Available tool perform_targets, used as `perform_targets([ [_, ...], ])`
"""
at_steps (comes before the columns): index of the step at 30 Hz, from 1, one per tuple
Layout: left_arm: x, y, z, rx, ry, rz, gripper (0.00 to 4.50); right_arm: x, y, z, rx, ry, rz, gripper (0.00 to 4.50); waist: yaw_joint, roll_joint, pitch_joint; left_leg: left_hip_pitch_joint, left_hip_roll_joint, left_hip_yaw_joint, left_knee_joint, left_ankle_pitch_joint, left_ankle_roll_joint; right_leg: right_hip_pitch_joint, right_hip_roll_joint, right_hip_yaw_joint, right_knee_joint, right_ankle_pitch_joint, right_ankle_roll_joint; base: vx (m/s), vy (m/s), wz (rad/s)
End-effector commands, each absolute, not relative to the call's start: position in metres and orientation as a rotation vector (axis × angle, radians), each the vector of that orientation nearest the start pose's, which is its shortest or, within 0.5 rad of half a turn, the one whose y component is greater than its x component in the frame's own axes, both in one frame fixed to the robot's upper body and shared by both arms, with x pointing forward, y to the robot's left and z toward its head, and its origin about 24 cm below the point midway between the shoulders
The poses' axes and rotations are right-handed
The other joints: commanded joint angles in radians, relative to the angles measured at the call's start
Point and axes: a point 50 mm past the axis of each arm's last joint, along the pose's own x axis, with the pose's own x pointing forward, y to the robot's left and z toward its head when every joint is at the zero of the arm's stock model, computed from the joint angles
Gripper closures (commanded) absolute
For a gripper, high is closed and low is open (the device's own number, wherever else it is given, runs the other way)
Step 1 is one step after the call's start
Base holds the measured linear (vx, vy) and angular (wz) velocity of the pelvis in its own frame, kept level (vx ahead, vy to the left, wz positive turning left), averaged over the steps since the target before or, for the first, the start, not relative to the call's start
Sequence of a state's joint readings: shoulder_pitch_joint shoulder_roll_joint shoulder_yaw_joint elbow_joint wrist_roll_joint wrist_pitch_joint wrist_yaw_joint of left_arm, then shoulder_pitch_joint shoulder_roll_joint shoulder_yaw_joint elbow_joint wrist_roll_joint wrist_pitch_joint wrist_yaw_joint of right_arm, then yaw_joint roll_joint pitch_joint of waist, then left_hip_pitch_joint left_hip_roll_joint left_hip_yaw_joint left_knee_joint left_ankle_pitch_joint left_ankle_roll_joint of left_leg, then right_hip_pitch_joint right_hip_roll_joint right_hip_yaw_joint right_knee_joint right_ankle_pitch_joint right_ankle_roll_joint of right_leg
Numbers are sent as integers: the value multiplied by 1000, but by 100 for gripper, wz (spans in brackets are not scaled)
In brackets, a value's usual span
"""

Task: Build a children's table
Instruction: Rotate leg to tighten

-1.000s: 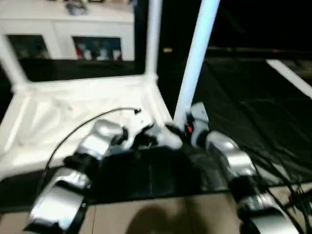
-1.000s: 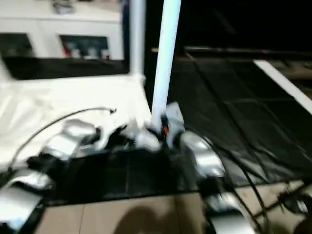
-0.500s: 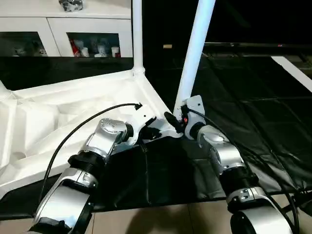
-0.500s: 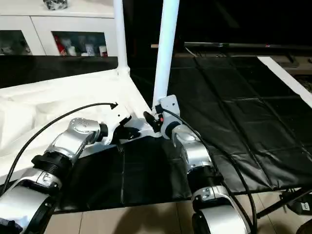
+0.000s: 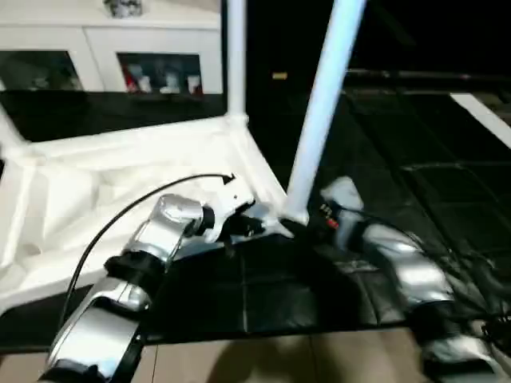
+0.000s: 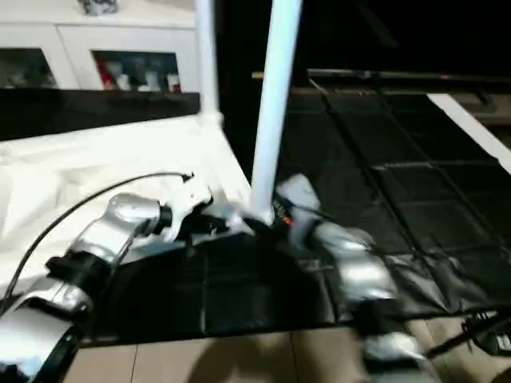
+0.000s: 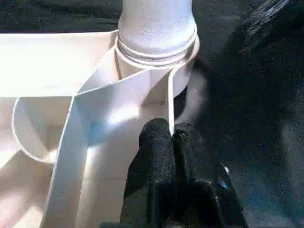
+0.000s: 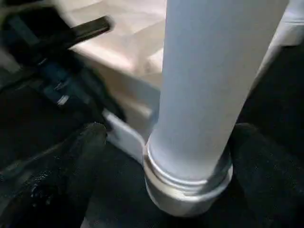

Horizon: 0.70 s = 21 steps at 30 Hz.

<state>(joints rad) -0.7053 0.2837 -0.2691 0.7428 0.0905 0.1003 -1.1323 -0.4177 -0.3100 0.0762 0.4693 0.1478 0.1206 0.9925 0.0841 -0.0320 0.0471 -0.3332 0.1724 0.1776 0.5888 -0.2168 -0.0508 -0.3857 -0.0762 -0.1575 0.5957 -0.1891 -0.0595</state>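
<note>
2 silver forearms reach over the black mat [image 5: 415, 199]: left gripper [image 7: 170, 135] has its fingers pressed together, pinching a thin rib of the upturned table top [image 5: 120, 175] at its near corner, while right gripper [image 8: 166, 137] stands wide apart, 1 finger [image 8: 80, 142] on each side of the near leg [image 5: 323, 104] without touching it. That leg stands upright in its corner socket [image 7: 156, 52] (threaded collar visible at the base). Farther back, a second leg [image 5: 236, 56] rises from the far corner, with a white cabinet [image 5: 112, 48] behind.
</note>
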Motion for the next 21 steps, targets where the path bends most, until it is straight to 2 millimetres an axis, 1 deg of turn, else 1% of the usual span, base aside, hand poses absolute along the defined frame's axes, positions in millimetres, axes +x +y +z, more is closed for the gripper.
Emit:
perform_targets([
  [1, 331, 110, 57, 448, 447, -1345, 450, 299, -150, 47, -83, 272, 1124, 6, 6, -6, -60, -10, 75, -27, -59, -69, 105, 64, -112, 90, -79, -232, -116, 0, 0, 0],
  [2, 331, 110, 57, 454, 448, -1357, 450, 298, -153, 49, -81, 274, 1138, 6, 11, -5, -58, -10, 76, -27, -59, -70, 106, 63, -111, 89, -79, -235, -114, 0, 0, 0],
  [4, 329, 113, 57, 467, 458, -1399, 450, 295, -161, 54, -81, 276, 1190, 6, 14, -5, -60, -9, 79, -27, -59, -68, 103, 62, -112, 89, -77, -226, -118, 0, 0, 0],
  [5, 327, 115, 58, 486, 461, -1427, 450, 293, -164, 57, -88, 282, 1223, 6, 18, -4, -60, -9, 79, -27, -59, -66, 105, 63, -112, 88, -76, -218, -122, 0, 0, 0],
  [7, 325, 117, 58, 511, 466, -1464, 450, 291, -169, 60, -96, 295, 1269, 6, 25, -4, -61, -10, 80, -26, -57, -61, 109, 63, -111, 88, -74, -202, -123, 0, 0, 0],
  [8, 323, 119, 59, 529, 473, -1511, 450, 288, -172, 63, -95, 316, 1326, 6, 27, -4, -60, -10, 81, -26, -58, -59, 111, 62, -110, 88, -74, -200, -120, 0, 0, 0],
  [9, 322, 119, 59, 531, 473, -1515, 450, 288, -172, 63, -95, 318, 1331, 6, 32, -4, -61, -9, 80, -25, -57, -64, 111, 63, -112, 87, -75, -212, -115, 0, 0, 0],
  [10, 322, 119, 59, 534, 475, -1524, 450, 287, -172, 64, -95, 322, 1342, 6, 33, -5, -61, -10, 79, -24, -57, -63, 110, 63, -112, 87, -76, -217, -114, 0, 0, 0],
  [11, 318, 121, 59, 559, 480, -1578, 450, 286, -173, 66, -99, 333, 1386, 6, 36, -3, -60, -9, 79, -25, -57, -64, 106, 62, -111, 85, -77, -229, -112, 0, 0, 0],
  [12, 318, 121, 59, 559, 480, -1578, 450, 286, -173, 66, -99, 333, 1386, 6, 38, -4, -60, -9, 80, -25, -58, -67, 101, 61, -112, 86, -78, -239, -108, 0, 0, 0],
  [13, 314, 121, 58, 585, 487, -1623, 450, 285, -172, 66, -106, 348, 1425, 6, 39, -5, -61, -9, 81, -25, -58, -66, 98, 60, -111, 86, -77, -238, -109, 0, 0, 0],
  [16, 312, 120, 58, 604, 489, -1650, 450, 285, -171, 66, -107, 358, 1451, 6, 44, -3, -61, -3, 84, -25, -59, -74, 87, 56, -113, 87, -75, -234, -118, 0, 0, 0],
  [17, 309, 119, 57, 620, 488, -1678, 450, 287, -168, 66, -108, 361, 1468, 6, 47, -2, -61, 0, 85, -24, -59, -72, 83, 54, -113, 89, -74, -221, -128, 0, 0, 0],
  [18, 308, 119, 57, 625, 488, -1690, 450, 288, -167, 66, -108, 363, 1472, 6, 47, -2, -62, -3, 86, -24, -59, -67, 82, 56, -112, 89, -70, -204, -135, 0, 0, 0],
  [19, 307, 118, 57, 632, 487, -1703, 450, 289, -165, 65, -110, 363, 1474, 21, 48, -5, -62, -3, 86, -24, -60, -66, 81, 57, -113, 89, -70, -202, -135, 0, 0, 0],
  [20, 306, 117, 57, 636, 486, -1711, 450, 291, -164, 65, -112, 363, 1475, 39, 52, -3, -63, -2, 86, -23, -59, -65, 80, 56, -114, 89, -70, -204, -134, 0, 0, 0],
  [21, 305, 116, 57, 641, 483, -1720, 450, 292, -162, 64, -112, 363, 1476, 39, 55, -4, -63, 0, 87, -23, -59, -63, 75, 54, -115, 90, -68, -201, -137, 0, 0, 0],
])
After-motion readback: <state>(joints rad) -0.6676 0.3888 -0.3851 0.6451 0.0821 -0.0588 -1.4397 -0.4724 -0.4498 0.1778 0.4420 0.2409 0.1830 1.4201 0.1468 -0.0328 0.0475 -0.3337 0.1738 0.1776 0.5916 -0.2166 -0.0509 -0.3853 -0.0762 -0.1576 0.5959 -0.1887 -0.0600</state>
